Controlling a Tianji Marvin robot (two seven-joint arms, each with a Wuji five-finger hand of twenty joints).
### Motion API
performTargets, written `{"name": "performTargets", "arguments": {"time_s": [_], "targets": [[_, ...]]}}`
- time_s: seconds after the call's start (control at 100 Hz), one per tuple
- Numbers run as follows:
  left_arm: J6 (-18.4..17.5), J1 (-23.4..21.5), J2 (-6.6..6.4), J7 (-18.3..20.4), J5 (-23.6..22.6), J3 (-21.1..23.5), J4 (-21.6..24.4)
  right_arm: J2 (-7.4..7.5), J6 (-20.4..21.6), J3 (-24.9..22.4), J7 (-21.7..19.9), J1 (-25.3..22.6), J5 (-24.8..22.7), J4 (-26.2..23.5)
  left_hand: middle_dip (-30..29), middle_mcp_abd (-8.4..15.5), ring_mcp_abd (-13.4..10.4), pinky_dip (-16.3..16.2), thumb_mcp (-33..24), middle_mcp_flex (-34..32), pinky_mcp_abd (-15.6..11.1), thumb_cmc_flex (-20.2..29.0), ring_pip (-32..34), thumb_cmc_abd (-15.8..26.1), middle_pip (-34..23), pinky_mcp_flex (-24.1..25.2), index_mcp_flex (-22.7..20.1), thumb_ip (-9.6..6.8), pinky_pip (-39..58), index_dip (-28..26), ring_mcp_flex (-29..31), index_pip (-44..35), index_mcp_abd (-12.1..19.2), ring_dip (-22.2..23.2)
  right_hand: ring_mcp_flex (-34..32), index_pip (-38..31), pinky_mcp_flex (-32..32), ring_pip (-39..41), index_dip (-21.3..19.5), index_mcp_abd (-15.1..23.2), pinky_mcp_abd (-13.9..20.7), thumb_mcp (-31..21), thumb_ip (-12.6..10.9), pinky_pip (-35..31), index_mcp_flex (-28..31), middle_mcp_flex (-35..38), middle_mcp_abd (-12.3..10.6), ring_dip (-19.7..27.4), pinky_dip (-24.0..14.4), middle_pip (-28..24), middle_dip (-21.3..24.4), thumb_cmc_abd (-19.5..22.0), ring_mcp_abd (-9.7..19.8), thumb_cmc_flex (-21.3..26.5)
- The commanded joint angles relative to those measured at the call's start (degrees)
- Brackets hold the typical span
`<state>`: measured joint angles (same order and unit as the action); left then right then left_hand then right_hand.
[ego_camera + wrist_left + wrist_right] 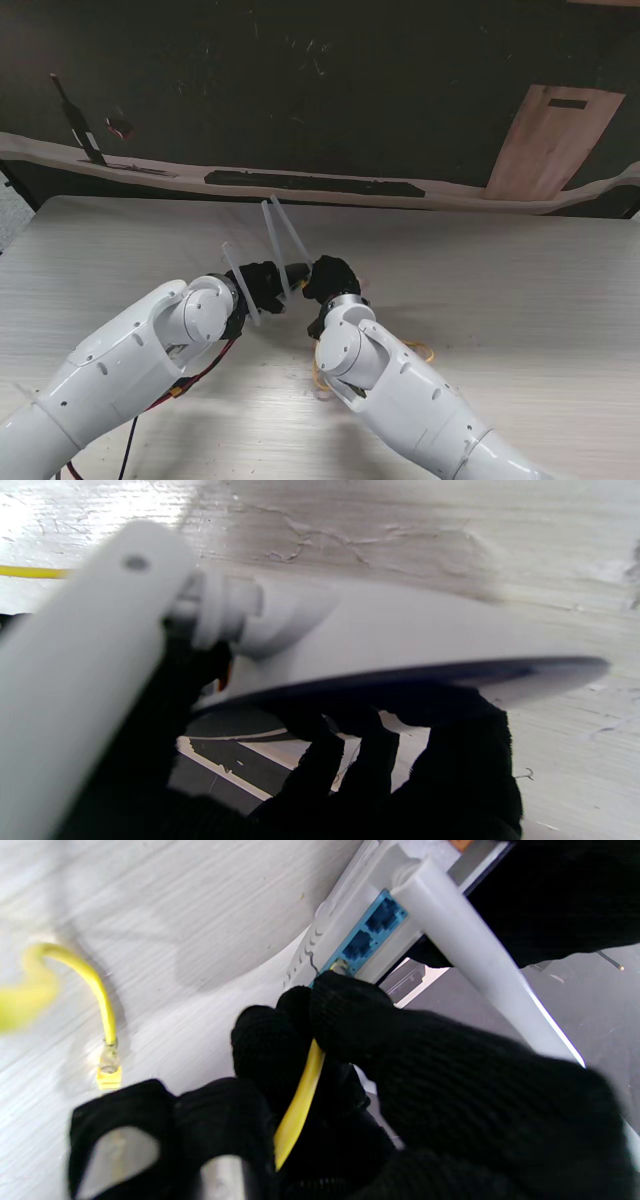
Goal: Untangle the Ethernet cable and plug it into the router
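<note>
1. Your left hand (pixel 262 285), black-gloved, sits just left of table centre. Its fingers (pixel 465 740) are curled under the white flat plastic router (pixel 400 635), clamped on its body and holding it off the table. One white antenna (pixel 85 680) crosses close to the left wrist camera, blurred.
2. The router (pixel 285 272) hangs between the two hands in the stand view, mostly hidden by the gloves. Two antennas (pixel 283 232) stick out toward 12 o'clock.
3. Your right hand (pixel 330 278) touches the router from 3 o'clock. It pinches the yellow Ethernet cable (pixel 300 1100) between thumb and fingers, right behind the plug, which the fingertips hide.
4. Key relation: the row of blue ports (pixel 367 935) lies straight ahead of the right fingertips, touching or nearly so. The cable's long axis points into the nearest port; whether the plug is seated, can't tell.
5. The cable's other yellow plug end (pixel 107 1075) lies loose on the white wood-grain table (pixel 520 300), apart from the hand. Slack loops (pixel 420 352) show at the right forearm.
6. Judgement: the right hand does the push, the left only braces.
</note>
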<state>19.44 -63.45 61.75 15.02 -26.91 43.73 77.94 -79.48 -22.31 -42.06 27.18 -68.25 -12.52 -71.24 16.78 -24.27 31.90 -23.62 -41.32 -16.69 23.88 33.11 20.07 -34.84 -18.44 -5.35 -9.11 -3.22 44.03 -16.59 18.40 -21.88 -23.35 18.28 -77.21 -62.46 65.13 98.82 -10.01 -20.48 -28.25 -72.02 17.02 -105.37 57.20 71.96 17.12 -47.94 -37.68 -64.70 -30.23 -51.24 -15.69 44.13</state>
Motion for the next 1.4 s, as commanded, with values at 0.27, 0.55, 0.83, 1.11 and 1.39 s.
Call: {"name": "performTargets", "arguments": {"time_s": [0.27,0.55,0.83,1.11,1.39], "targets": [[-0.6,-2.0,0.99,3.8,3.7,-2.8,-2.2,-1.50,0.0,1.1,-2.2,0.7,2.2,0.6,6.2,7.1,-13.0,-5.5,-9.1,-9.3,-12.6,21.2,16.0,10.8,-13.3,-5.8,-8.2,-3.54,13.9,-4.8,8.9,-12.8,6.7,5.8,2.1,-4.6,1.8,3.0,-3.3,-5.1,3.8,-4.3,-0.8,-9.0,2.7,11.4,10.8,-0.8,0.1,-11.7,0.7,1.7,14.1,1.2],[2.1,-1.8,1.11,3.9,3.9,-3.6,-1.5,-0.76,0.3,1.4,-2.7,0.8,-0.1,1.0,6.0,6.1,-12.2,-5.7,-6.7,-10.9,-10.9,22.4,14.9,12.7,-12.7,-6.9,-9.5,-2.49,14.3,-4.7,10.4,-12.5,6.0,5.2,2.6,-2.5,-0.4,-1.0,0.6,-0.1,-8.8,0.8,-0.9,2.5,1.3,7.5,13.0,7.9,3.6,-2.7,3.5,4.9,5.4,-4.1],[7.1,-1.8,1.02,4.1,4.0,-3.4,-0.4,0.82,0.1,0.3,-3.5,0.0,-3.2,0.1,5.8,5.2,-11.0,-5.6,-5.4,-10.9,-10.0,21.3,14.7,13.4,-12.3,-6.3,-9.9,-2.57,14.0,-4.2,9.8,-11.3,5.0,5.2,3.3,14.4,-4.4,-16.7,-9.1,-0.9,-11.7,4.4,-8.9,18.4,-1.0,-2.3,14.6,17.9,13.0,5.4,6.8,6.0,-5.3,-18.5],[8.8,-2.7,1.37,2.8,4.3,-2.3,-0.2,2.15,1.5,-0.6,-3.4,-0.7,-6.3,-0.7,5.9,4.9,-11.1,-6.6,-6.2,-13.3,-9.5,20.2,15.2,13.1,-12.6,-7.2,-11.6,-3.31,16.0,-4.0,11.8,-11.0,4.6,5.3,4.4,13.9,-16.4,-35.3,-8.2,1.9,-11.7,6.1,-9.0,28.3,-12.6,-13.7,13.7,27.4,10.3,9.6,6.5,7.1,-11.9,-20.3],[9.2,-2.9,1.06,4.0,5.2,-1.6,0.5,2.82,3.9,-2.2,-1.8,-1.0,-8.2,-1.4,6.1,4.8,-10.8,-7.1,-6.3,-14.8,-9.0,20.3,15.8,13.2,-13.0,-8.2,-12.4,-3.49,17.0,-4.1,13.2,-11.2,4.3,5.5,12.0,15.9,-25.0,-41.8,-6.2,-1.2,-11.7,4.9,-9.3,32.9,-13.3,-19.2,13.3,27.6,6.0,12.5,6.7,6.6,-13.3,-18.5]]}}
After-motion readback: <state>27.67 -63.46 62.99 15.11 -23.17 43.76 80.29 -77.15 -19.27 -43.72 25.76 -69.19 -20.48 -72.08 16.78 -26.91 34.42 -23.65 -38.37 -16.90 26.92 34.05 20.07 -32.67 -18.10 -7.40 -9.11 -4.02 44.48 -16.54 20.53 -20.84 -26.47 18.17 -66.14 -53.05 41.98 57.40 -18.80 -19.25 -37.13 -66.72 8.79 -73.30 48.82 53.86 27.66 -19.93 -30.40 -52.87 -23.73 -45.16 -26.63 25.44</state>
